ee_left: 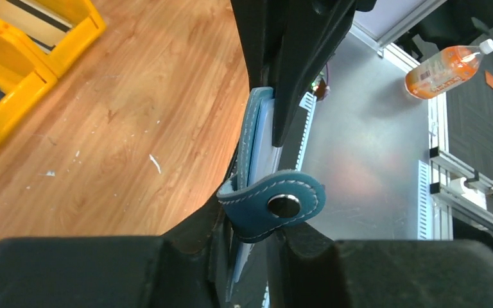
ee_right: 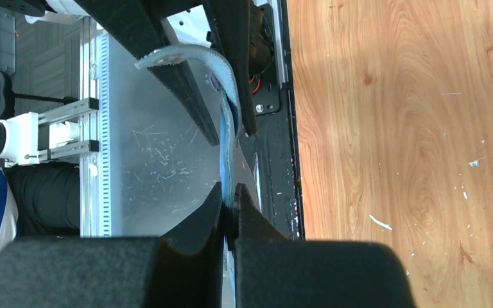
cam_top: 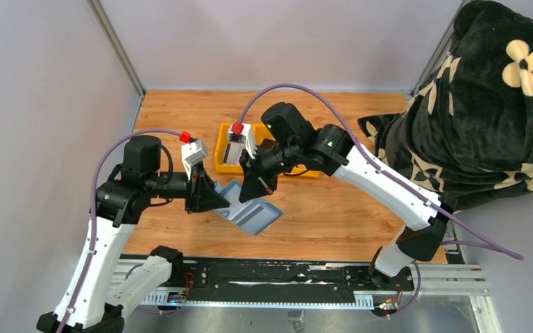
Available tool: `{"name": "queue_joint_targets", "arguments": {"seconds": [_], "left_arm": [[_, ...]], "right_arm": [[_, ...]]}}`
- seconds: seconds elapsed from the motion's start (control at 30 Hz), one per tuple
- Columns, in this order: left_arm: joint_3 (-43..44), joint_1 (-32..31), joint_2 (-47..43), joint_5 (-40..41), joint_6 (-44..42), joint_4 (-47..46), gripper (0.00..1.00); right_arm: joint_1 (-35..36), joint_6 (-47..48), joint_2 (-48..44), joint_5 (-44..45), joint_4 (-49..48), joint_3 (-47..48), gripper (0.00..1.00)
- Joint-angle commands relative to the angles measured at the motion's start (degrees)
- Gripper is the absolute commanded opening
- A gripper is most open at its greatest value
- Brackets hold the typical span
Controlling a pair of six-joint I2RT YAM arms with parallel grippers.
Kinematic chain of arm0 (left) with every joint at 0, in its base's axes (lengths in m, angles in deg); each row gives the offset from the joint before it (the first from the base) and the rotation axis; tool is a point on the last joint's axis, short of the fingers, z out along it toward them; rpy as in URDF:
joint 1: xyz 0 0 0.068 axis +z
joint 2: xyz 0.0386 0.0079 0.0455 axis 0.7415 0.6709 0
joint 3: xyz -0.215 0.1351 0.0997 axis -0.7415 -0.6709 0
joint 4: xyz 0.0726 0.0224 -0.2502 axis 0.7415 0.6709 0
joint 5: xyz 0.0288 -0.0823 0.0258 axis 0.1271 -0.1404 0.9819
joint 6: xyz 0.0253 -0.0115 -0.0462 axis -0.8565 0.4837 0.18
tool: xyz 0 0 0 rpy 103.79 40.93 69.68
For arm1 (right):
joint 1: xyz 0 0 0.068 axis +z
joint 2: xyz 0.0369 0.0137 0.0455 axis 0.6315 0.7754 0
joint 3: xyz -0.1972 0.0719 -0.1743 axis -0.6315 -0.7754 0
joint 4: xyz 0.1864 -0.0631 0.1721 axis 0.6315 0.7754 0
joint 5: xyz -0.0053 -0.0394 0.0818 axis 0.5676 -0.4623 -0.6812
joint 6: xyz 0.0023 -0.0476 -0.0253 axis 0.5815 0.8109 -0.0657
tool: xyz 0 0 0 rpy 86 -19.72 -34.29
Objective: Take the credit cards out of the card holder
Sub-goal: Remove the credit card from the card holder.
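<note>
The blue-grey card holder [cam_top: 251,213] hangs above the table between both grippers. My left gripper [cam_top: 216,199] is closing on its left edge. In the left wrist view the holder [ee_left: 257,138] stands edge-on between my fingers, its snap tab [ee_left: 276,205] folded across. My right gripper [cam_top: 255,189] is shut on the holder's upper edge, and in the right wrist view it [ee_right: 229,196] pinches the thin blue leaf [ee_right: 226,138]. A pale card with a dark stripe [cam_top: 234,150] lies in the yellow tray. I cannot tell whether any cards are inside the holder.
The yellow three-compartment tray [cam_top: 219,165] stands just behind the grippers and shows in the left wrist view [ee_left: 35,67]. A black flowered blanket [cam_top: 486,118] fills the right side. A metal rail base [cam_top: 264,281] runs along the near edge.
</note>
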Motion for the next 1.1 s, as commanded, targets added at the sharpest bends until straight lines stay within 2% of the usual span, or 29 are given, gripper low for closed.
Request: {"name": "queue_joint_targets", "arguments": {"seconds": [0.0,0.13,0.23,0.27,0.33,0.37,0.4,0.47,0.53,0.6,0.67,0.7,0.73,0.77,0.87,1.07], "left_arm": [[-1.2,-0.4,-1.8,-2.0,-1.6,0.3,0.22],[-1.6,-0.4,-2.3,-1.8,-1.5,0.5,0.15],[-1.7,-0.4,-2.1,-3.9,-1.1,0.6,0.20],[-1.9,-0.4,-2.0,-5.1,-0.9,0.7,0.24],[-2.5,-0.4,-2.2,-7.5,-0.6,0.8,0.49],[-2.7,-0.4,-2.3,-8.2,-0.4,0.8,0.54],[-2.9,-0.4,-2.5,-8.3,-0.1,0.8,0.54],[-3.2,-0.4,-2.7,-8.8,0.2,0.7,0.46],[-3.1,-0.4,-2.8,-9.3,0.2,0.7,0.30],[-2.4,-0.4,-2.7,-9.0,0.4,0.6,0.18],[-1.6,-0.4,-2.5,-8.6,0.7,0.6,0.17],[-1.3,-0.4,-2.4,-8.5,0.7,0.6,0.19],[-1.2,-0.4,-2.2,-8.3,0.8,0.6,0.26],[-1.0,-0.4,-2.0,-7.6,0.9,0.6,0.38],[-0.1,-0.4,-1.3,-6.4,1.2,0.7,0.40],[1.8,-0.4,-0.9,-3.3,3.8,-1.6,0.09]], "right_arm": [[0.5,2.8,0.9,-0.9,4.2,4.9,0.00],[0.5,2.4,0.6,-2.3,3.2,6.1,0.00],[0.5,1.2,1.1,-4.5,1.1,6.8,0.00],[0.5,0.8,1.5,-5.4,0.9,7.5,0.00],[0.5,0.2,2.8,-7.4,0.7,9.2,0.00],[0.5,-0.1,3.4,-8.2,0.7,10.0,0.00],[0.5,-0.2,3.9,-8.8,0.7,10.7,0.00],[0.6,-0.2,4.6,-9.2,0.7,11.6,0.00],[0.6,0.3,5.1,-9.3,1.2,12.1,0.00],[0.7,1.3,5.0,-8.9,2.2,12.0,0.00],[0.7,1.9,4.9,-8.5,2.7,11.4,0.00],[0.7,2.1,4.9,-8.6,3.1,11.1,0.00],[0.7,2.4,4.9,-8.6,3.2,11.0,0.00],[0.8,2.6,5.0,-8.5,3.4,10.9,0.00],[0.9,3.2,5.4,-8.4,4.3,11.0,0.00],[0.9,3.0,4.2,-9.3,2.9,8.7,0.00]]}}
